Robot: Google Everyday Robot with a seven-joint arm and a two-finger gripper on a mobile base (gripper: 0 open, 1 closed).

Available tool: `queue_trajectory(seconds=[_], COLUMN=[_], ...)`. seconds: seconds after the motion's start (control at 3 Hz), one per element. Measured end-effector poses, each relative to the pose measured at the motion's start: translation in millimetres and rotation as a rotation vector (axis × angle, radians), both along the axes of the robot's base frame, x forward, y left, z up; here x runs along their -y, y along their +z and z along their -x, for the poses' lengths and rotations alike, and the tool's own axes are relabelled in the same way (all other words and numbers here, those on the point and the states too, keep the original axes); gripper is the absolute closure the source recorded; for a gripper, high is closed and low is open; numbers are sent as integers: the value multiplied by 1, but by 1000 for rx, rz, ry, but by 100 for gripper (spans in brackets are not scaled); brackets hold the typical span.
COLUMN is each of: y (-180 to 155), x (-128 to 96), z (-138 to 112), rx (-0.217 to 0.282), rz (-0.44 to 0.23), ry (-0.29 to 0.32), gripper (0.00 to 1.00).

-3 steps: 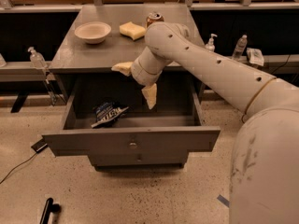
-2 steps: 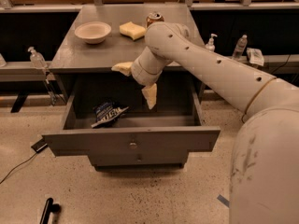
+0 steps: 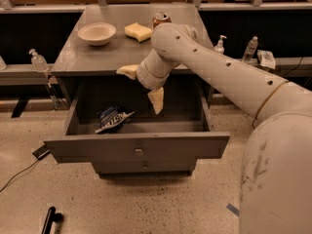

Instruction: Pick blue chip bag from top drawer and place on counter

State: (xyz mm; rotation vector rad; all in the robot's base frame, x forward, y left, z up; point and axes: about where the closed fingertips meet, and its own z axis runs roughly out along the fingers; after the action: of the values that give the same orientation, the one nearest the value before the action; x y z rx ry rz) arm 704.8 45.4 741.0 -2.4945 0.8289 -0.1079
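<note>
The blue chip bag (image 3: pixel 113 119) lies crumpled on the floor of the open top drawer (image 3: pixel 136 147), in its left half. My gripper (image 3: pixel 142 86) hangs over the drawer's middle, above and to the right of the bag, not touching it. Its two cream fingers are spread wide: one (image 3: pixel 128 71) points left at the counter's front edge, the other (image 3: pixel 156 100) points down into the drawer. It holds nothing. The grey counter (image 3: pixel 102 52) tops the cabinet behind the drawer.
On the counter stand a cream bowl (image 3: pixel 97 33), a yellow sponge (image 3: pixel 138 31) and a soda can (image 3: pixel 161 19). Clear bottles (image 3: pixel 38 60) sit on side ledges left and right. A lower drawer front (image 3: pixel 144 165) is under the open one. A black object (image 3: pixel 48 219) lies on the floor.
</note>
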Motion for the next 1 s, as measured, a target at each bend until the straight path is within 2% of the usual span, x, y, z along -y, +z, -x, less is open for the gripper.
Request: queue_trajectory(seconds=[0.33, 0.67, 1.0], y=[0, 0, 2], x=[0, 0, 0], z=[0, 0, 0], rx=[0, 0, 0], rz=[0, 0, 0], ry=[0, 0, 0], gripper=[3, 18, 26])
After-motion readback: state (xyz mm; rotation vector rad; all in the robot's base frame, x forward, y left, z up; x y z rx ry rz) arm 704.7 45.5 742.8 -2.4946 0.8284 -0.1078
